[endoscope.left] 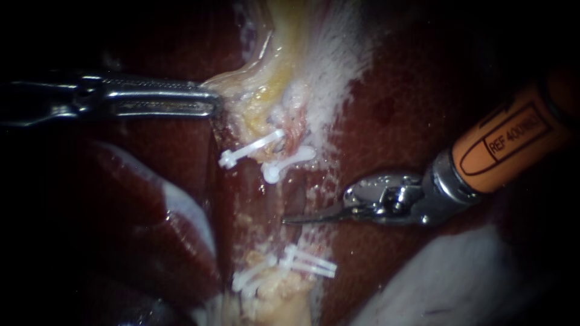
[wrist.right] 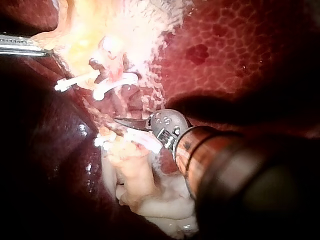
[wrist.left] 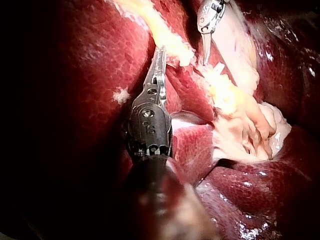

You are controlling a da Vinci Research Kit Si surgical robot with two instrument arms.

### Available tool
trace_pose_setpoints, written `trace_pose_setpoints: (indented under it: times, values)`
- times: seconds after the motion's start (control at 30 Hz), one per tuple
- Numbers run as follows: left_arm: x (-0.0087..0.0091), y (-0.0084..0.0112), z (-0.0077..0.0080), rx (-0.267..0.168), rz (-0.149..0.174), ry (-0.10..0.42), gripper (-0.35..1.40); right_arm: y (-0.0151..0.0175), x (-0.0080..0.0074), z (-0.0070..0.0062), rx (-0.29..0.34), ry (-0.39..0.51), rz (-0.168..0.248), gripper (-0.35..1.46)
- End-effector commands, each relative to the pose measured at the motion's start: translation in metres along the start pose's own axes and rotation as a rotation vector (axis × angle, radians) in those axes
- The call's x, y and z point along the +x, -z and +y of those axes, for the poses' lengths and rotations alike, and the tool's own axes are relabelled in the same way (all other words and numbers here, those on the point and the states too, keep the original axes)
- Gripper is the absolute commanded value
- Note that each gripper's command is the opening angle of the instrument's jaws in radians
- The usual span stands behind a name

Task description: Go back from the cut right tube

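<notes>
The right instrument's slim, pointed jaws lie together and hold nothing. Their tip sits in the bare gap between the two ends of the cut right tube. The upper end carries a white plastic clip, and the lower end carries a pair of white clips. Its orange-banded shaft runs off to the right over the dark red liver. Well apart, the left instrument's ridged steel jaws are clamped on the edge of the yellowish tissue above the clips.
</notes>
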Motion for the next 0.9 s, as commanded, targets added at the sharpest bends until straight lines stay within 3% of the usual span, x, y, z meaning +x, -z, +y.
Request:
trace_pose_setpoints:
  times: [0.03, 0.57, 0.73, 0.9]
  values:
    - [0.0000, 0.0000, 0.0000, 0.000, 0.000, 0.000, -0.35, 0.0001, 0.0000, 0.0000, -0.002, 0.010, 0.001, 0.14]
    - [0.0000, 0.0000, 0.0000, 0.000, 0.000, 0.000, -0.35, 0.0003, 0.0001, 0.0000, -0.003, 0.050, 0.001, 0.37]
    - [0.0000, 0.0000, 0.0000, 0.000, 0.000, 0.000, -0.35, 0.0004, 0.0000, 0.0000, -0.003, 0.074, 0.000, 0.52]
    - [0.0000, 0.0000, 0.0000, 0.000, 0.000, 0.000, -0.35, 0.0009, -0.0002, 0.0000, -0.008, 0.087, 0.003, 0.54]
